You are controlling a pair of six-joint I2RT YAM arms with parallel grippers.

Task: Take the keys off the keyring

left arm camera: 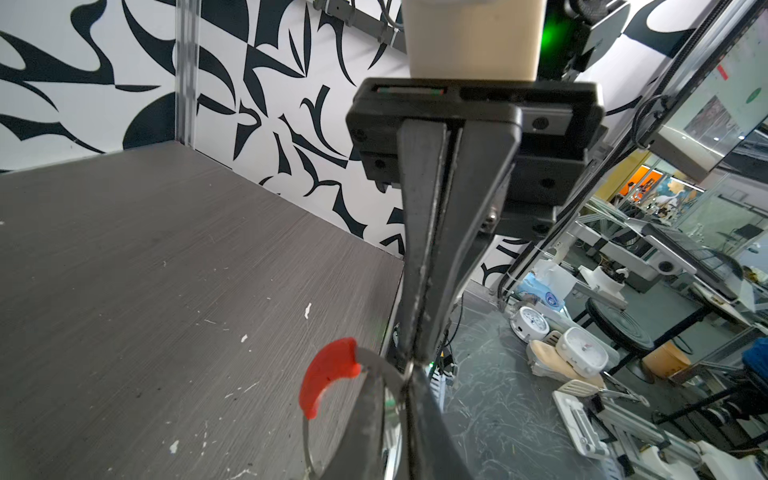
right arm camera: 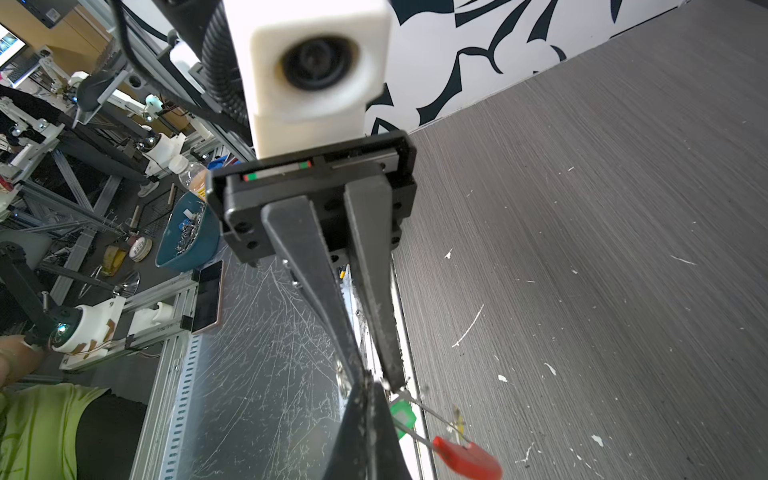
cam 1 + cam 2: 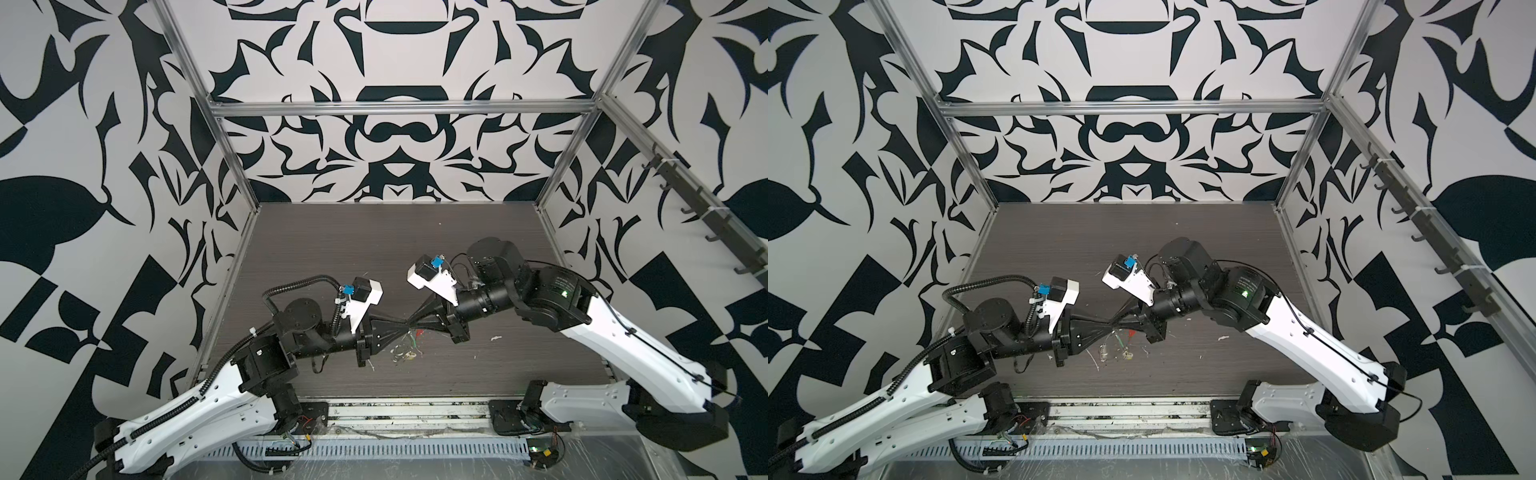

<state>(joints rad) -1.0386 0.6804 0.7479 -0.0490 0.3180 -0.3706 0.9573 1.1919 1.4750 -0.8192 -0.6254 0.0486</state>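
Both grippers meet tip to tip above the middle of the dark table. My left gripper (image 3: 404, 326) (image 1: 409, 376) is closing where the thin wire of the keyring (image 1: 328, 374) runs into its fingertips. My right gripper (image 3: 412, 323) (image 2: 370, 384) is shut on the same wire right beside it. The keyring's red sleeve (image 2: 467, 457) (image 3: 1131, 332) sticks out just past the tips. The keys hang under the tips. Their green tag (image 2: 403, 415) (image 3: 1120, 341) and yellow tag (image 2: 457, 419) show, and the silver blades dangle lower (image 3: 1104, 353). What lies between the pads is hidden.
White flecks of debris (image 3: 496, 338) dot the dark wood table (image 3: 374, 249). Patterned walls and aluminium frame posts (image 3: 232, 166) close in the back and both sides. A metal rail (image 3: 395, 415) with the arm bases runs along the front edge.
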